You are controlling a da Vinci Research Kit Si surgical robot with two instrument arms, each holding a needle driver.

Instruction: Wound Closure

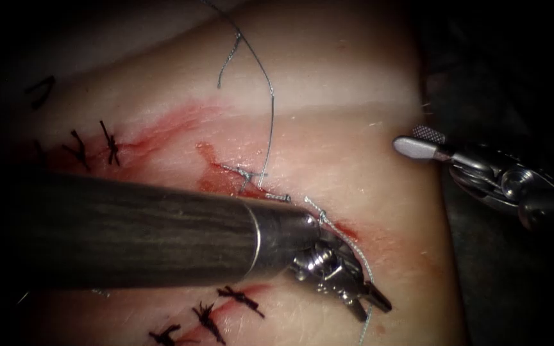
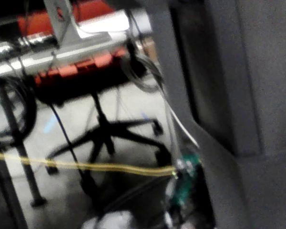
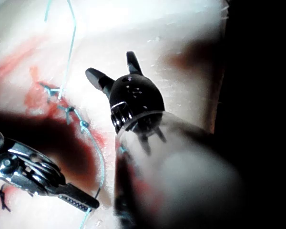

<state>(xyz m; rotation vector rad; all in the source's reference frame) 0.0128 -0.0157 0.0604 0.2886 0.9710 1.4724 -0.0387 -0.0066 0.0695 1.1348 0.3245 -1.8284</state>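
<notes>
While the left hand (image 1: 370, 301) lies low over the tissue (image 1: 354, 83), its dark shaft crossing from the endoscope view's left, its jaws sit parted, with the thread (image 1: 270, 102) passing between them. From the knotted stitches (image 1: 245, 174) along the cut (image 1: 219, 170), the thread runs up across the pale tissue, and another length trails down past the left hand's tip. Red fluid (image 1: 161, 131) stains the tissue around the cut. Dark stitches (image 1: 91, 147) mark a second line further left, and more (image 1: 219, 311) lie below the shaft. At the tissue's right edge, the right hand (image 1: 418, 141) hovers well apart from the cut, jaws parted and holding nothing. In the right wrist view, the same spread jaws of the right hand (image 3: 115, 71) hang above the tissue. No needle can be made out.
</notes>
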